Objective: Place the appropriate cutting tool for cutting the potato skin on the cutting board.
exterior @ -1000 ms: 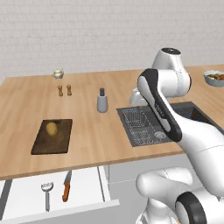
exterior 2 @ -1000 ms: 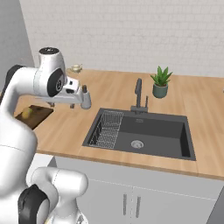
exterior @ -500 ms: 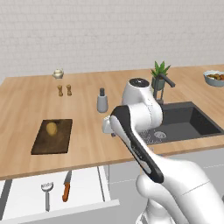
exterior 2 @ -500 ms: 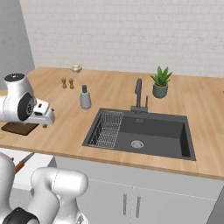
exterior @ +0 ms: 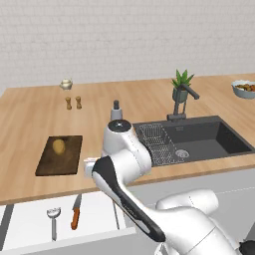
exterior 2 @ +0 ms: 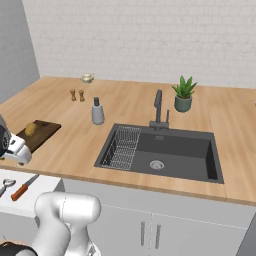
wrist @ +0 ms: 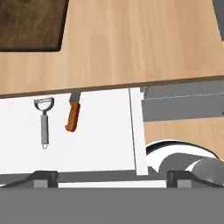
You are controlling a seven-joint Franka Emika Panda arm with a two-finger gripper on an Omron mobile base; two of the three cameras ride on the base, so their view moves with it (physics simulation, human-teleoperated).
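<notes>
Dark finger tips of the gripper [wrist: 112, 177] sit at the bottom of the hand view, spread wide apart, nothing between them. Hand is over the front edge of the counter [exterior: 30, 119], looking down into the open drawer [wrist: 100, 135].

Peeler [wrist: 43, 119] lies flat on the white drawer floor: all grey metal, slim straight handle, wider rounded head with a slot across it, head toward the counter edge. Just beside it, not touching, the knife [wrist: 73, 114] with an orange-brown handle, blade partly tucked under the counter lip. Both lie roughly parallel. Neither is in contact with the fingers.

Left base view: peeler [exterior: 54, 221] and knife [exterior: 75, 213] in the drawer [exterior: 35, 224] below the counter, left of the arm. Right base view shows the same pair at the lower left, peeler [exterior 2: 6, 185] head and knife [exterior 2: 22, 189].

Cutting board [exterior: 60, 155], dark brown wood, lies flat on the counter above the drawer; its corner shows in the hand view [wrist: 30, 24]. Potato [exterior: 59, 146], small, oval, yellowish-tan, rests on the board's far half. Peeler is well apart from the board, a level below it.

Further out: sink [exterior: 199, 142] with a wire rack [exterior: 157, 144], soap bottle [exterior: 116, 110], potted plant [exterior: 181, 85].
</notes>
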